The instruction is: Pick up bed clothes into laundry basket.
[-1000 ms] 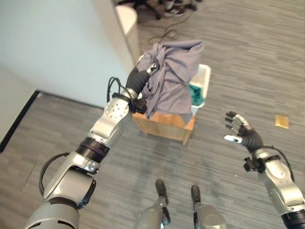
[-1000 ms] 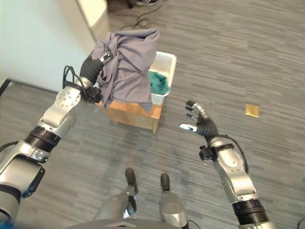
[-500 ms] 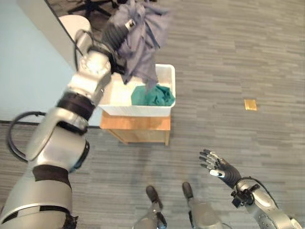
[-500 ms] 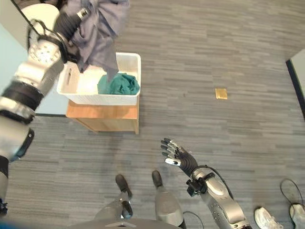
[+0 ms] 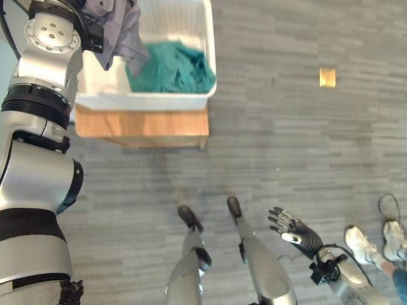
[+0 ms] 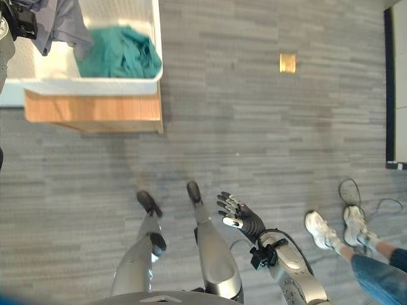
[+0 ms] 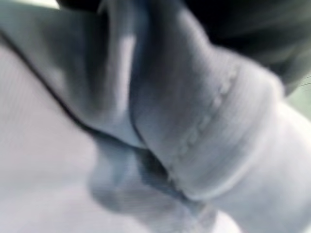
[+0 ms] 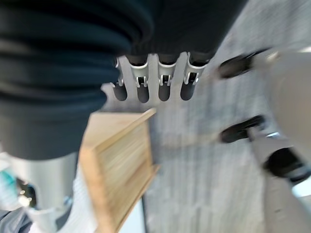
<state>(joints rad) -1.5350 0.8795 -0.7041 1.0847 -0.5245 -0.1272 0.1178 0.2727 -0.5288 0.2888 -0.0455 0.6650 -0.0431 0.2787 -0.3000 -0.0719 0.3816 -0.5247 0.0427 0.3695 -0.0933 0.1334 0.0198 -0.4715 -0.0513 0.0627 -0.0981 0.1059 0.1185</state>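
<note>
A grey garment (image 5: 119, 27) hangs from my left hand (image 5: 93, 33) at the top left, and its lower edge droops inside the white laundry basket (image 5: 146, 100). The cloth is bunched close round that hand in the left wrist view (image 7: 160, 145), and the fingers hold it. A teal cloth (image 5: 173, 67) lies in the basket. My right hand (image 5: 296, 233) hovers low at the lower right, far from the basket, with its fingers (image 8: 153, 82) straight and nothing in it.
The basket stands on a low wooden stand (image 5: 143, 123) on grey plank flooring. A small yellow square (image 5: 327, 77) lies on the floor to the right. A person's white shoes (image 6: 321, 230) show at the lower right. A dark edge (image 6: 388, 82) runs along the far right.
The whole picture has shifted, so the camera moved and the basket now sits at the top. My left hand has brought the grey garment down into the basket. The right hand stays low and open.
</note>
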